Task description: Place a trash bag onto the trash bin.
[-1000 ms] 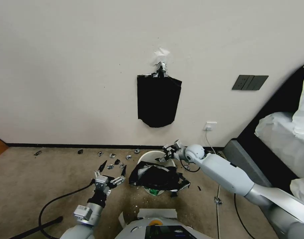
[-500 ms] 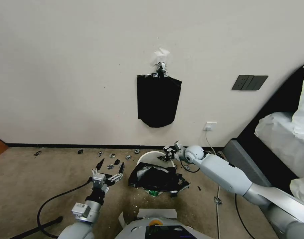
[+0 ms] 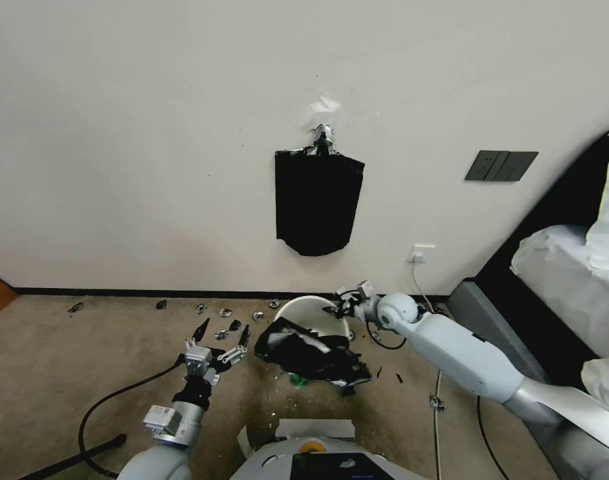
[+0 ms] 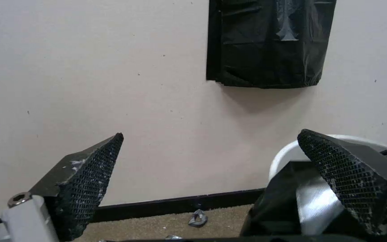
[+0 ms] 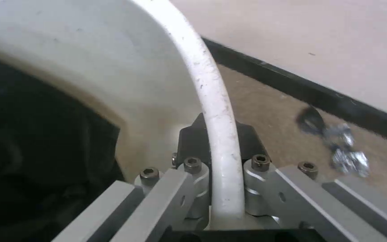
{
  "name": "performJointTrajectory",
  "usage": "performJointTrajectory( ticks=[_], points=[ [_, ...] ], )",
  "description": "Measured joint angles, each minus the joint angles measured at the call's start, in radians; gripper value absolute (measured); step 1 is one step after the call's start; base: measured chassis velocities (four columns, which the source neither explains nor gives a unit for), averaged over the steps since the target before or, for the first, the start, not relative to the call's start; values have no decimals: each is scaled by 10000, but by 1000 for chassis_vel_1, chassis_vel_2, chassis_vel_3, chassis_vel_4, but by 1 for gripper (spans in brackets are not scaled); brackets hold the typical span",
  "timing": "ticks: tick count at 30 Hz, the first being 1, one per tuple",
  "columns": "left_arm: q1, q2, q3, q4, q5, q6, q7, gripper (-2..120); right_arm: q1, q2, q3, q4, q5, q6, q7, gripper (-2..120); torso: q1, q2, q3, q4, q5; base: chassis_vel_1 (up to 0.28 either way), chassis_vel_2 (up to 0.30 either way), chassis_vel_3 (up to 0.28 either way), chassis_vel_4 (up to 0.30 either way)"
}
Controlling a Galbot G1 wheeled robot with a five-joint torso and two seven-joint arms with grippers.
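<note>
The trash bin [image 3: 312, 312], a cream-white bucket, stands tipped on the carpet by the wall with its inside showing. My right gripper [image 3: 342, 311] is shut on its far rim; the right wrist view shows the rim [image 5: 211, 97] clamped between the jaws of the right gripper [image 5: 218, 136]. The trash bag [image 3: 311, 353], black and crinkled, lies bunched over the bin's near side and spills onto the floor. My left gripper [image 3: 221, 335] hangs open just left of the bag, holding nothing. In the left wrist view the bin [image 4: 287, 153] and bag [image 4: 278, 208] show at the right, partly behind a jaw of the left gripper.
A flat black bag pack [image 3: 318, 203] hangs from a silver clip on the wall above the bin. Small scraps [image 3: 224, 313] litter the carpet along the baseboard. A bed [image 3: 564, 267] stands at the right, and a black cable [image 3: 118, 400] runs over the floor at the left.
The right gripper has closed on the bin's far rim and pulled it up and right, tipping the bin. The bag slid lower. The left gripper drifted slightly left.
</note>
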Motion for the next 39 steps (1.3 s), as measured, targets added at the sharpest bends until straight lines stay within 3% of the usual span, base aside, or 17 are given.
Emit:
performJointTrajectory(
  ticks=[1,4,5,6,8,9,13,17,30,39],
  points=[
    [0,0,0,0,0,0,0,100,0,0,0,0,0,0,0,2,0,0,0,0,0,0,0,0,0],
    [-76,-6,103,8,-53,63,-10,100,-1070,76,1054,1085,1359,-54,2457,2,0,0,-1,4,-3,0,0,0,0],
    [-76,-6,103,8,-53,63,-10,100,-1070,76,1054,1085,1359,-54,2457,2,0,0,-1,4,-3,0,0,0,0],
    [-91,20,115,12,-84,76,-10,100,-1631,166,1557,1599,1933,-10,3484,2,0,0,-1,2,-1,0,0,0,0],
    [-113,78,115,18,-146,93,-10,100,-2288,288,2026,2146,2313,304,4556,2,0,0,-1,2,-3,0,0,0,0],
    [-113,78,115,18,-146,93,-10,100,-2288,288,2026,2146,2313,304,4556,2,0,0,-1,2,-3,0,0,0,0],
    [-207,213,76,8,-278,176,-29,100,-3459,863,2923,2768,2299,1292,6419,2,0,0,-1,0,-2,0,0,0,0],
    [-256,283,42,-11,-340,244,-48,100,-4156,1450,3437,3036,2114,1815,7266,2,0,0,-1,2,-5,0,0,0,0],
    [-282,371,-65,-20,-450,286,-67,100,-6020,2959,3578,3162,885,2220,7272,2,0,0,-1,3,-3,0,0,0,0],
    [-281,351,-47,16,-471,287,-66,100,-6175,3155,3447,2776,541,2434,7020,2,0,0,0,2,-4,0,0,0,0]
  ],
)
